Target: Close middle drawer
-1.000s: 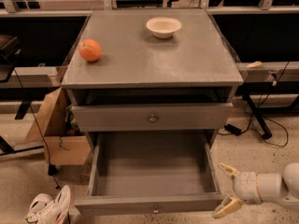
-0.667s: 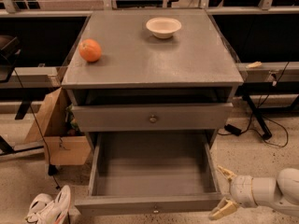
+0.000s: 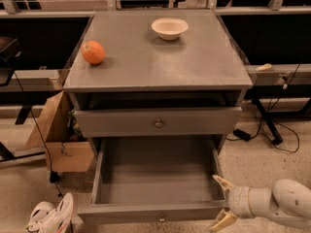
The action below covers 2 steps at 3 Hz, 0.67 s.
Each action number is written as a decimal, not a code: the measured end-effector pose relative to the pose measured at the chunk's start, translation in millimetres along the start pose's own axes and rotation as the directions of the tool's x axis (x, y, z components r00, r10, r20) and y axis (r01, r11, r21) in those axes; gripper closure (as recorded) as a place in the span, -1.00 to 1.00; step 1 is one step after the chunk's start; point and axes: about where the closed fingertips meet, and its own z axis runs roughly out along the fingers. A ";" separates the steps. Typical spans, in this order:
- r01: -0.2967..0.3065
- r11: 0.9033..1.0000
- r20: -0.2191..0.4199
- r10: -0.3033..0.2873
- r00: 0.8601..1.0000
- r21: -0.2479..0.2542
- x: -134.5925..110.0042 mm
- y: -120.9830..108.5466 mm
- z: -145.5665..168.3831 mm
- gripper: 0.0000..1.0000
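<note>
While the middle drawer (image 3: 156, 178) stands pulled far out from under the front edge of the bench (image 3: 155, 67), my end effector (image 3: 222, 202) sits at the drawer's front right corner, spread open and gripping nothing. The drawer front runs left to right, just to my left, with its knob (image 3: 161, 219) at centre. I judge the push must go straight back, toward the bench's rear edge.

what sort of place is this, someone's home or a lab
Probably a lab or office workspace, not a home: loose cables trail over the floor, a cardboard box sits beside the grey cabinet, and the robot's gripper, fingers open, is at the open middle drawer's front corner.
</note>
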 end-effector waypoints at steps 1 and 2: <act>0.069 0.997 -0.002 -0.069 0.998 -0.021 -5.0 6.7 24.3 -1.00; 0.114 0.993 0.000 -0.114 0.993 -0.031 -10.8 5.2 40.4 -1.00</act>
